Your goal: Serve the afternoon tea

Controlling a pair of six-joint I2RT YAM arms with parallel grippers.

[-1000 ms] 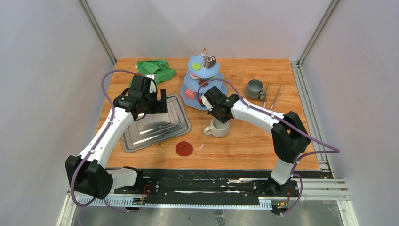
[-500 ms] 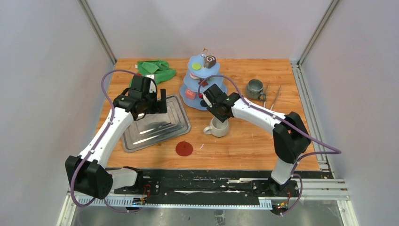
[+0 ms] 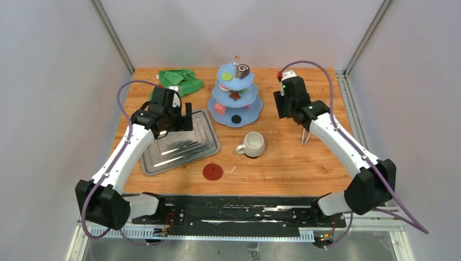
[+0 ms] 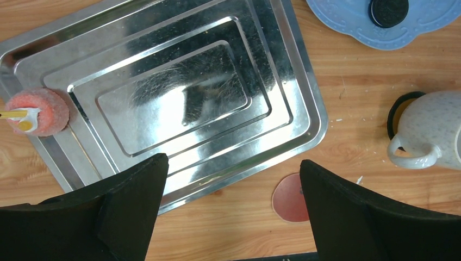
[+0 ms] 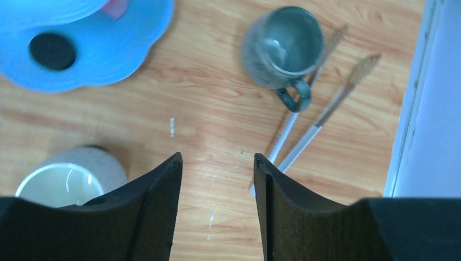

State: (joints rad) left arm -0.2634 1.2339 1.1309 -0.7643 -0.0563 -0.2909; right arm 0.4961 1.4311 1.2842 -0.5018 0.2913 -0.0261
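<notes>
A blue tiered stand holds sweets: a swirl roll, a green disc, a brown star, a pink sweet and a black disc. The white mug stands in front of the stand. The grey-green mug sits at the right; the right arm hides it from above. My right gripper hovers open and empty near that mug. My left gripper hangs open and empty over the steel tray.
A pink fuzzy sweet with a yellow-white stick lies on the tray's left rim. A red disc lies in front of the tray. Two thin utensils lie beside the grey-green mug. A green cloth is at the back left.
My right arm has swung right from the stand and white mug to above the grey-green mug, and its jaws have opened. The left arm has not moved.
</notes>
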